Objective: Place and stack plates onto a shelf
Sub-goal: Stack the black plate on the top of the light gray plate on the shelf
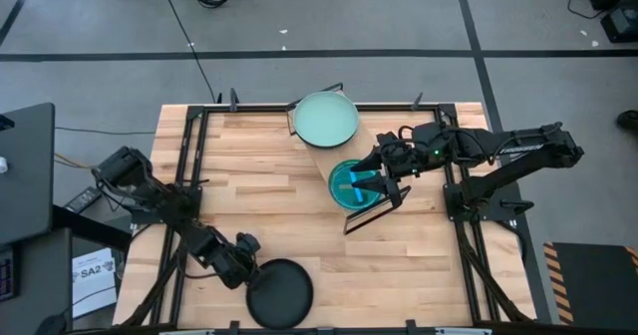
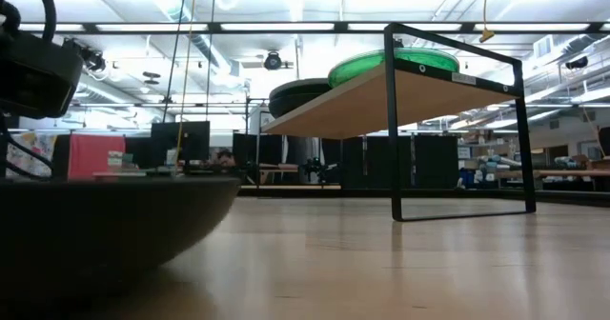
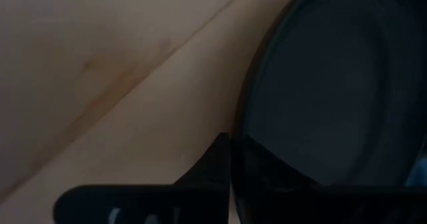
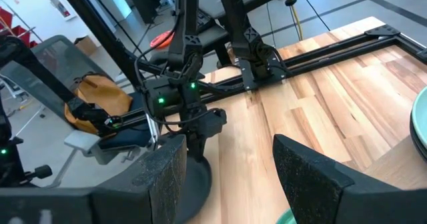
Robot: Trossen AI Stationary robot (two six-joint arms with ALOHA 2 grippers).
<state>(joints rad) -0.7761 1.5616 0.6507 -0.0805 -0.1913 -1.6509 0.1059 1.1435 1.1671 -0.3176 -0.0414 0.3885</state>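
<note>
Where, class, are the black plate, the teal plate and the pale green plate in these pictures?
black plate (image 1: 279, 293): high view, middle of its dark face.
teal plate (image 1: 346, 187): high view, bare part left of the right gripper.
pale green plate (image 1: 326, 119): high view, centre of its face.

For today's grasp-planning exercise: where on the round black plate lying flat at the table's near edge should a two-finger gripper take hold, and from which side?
Grip the thin raised rim, one finger inside and one outside, since the round black plate lies flat on the slatted wooden table. Come from its left, pointing steeply down, where the left gripper is shut on that rim. The right gripper waits open above the shelf.

Bright overhead lights, left wrist view blurred (close-up)
</note>
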